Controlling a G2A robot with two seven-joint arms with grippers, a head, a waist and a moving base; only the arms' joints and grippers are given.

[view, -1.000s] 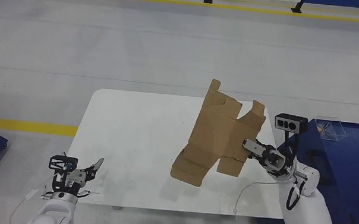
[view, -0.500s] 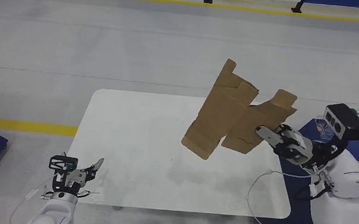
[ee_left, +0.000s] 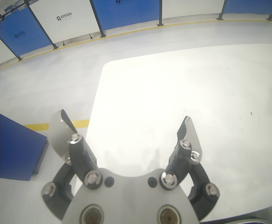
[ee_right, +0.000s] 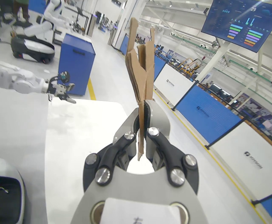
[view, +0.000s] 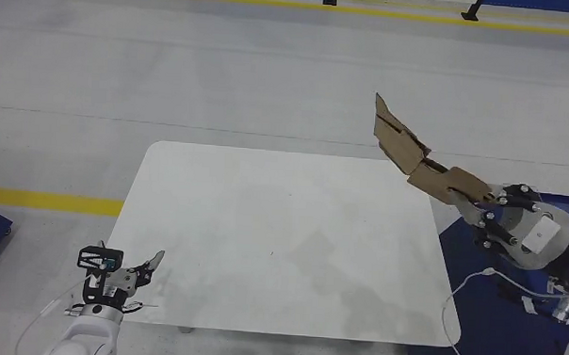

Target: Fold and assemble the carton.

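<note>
Right claw (ee_right: 142,107) is closed on the flattened carton (view: 403,144), held clear of the bench (view: 264,233), likely for unfolding. Left claw (ee_left: 124,117) is open, empty.

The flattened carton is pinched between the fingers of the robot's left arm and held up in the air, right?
Not quite: the right arm's fingers pinch the carton, not the left's. The right wrist view shows them shut on its edge, holding it up in the air. The left arm's fingers stand open and empty.
</note>
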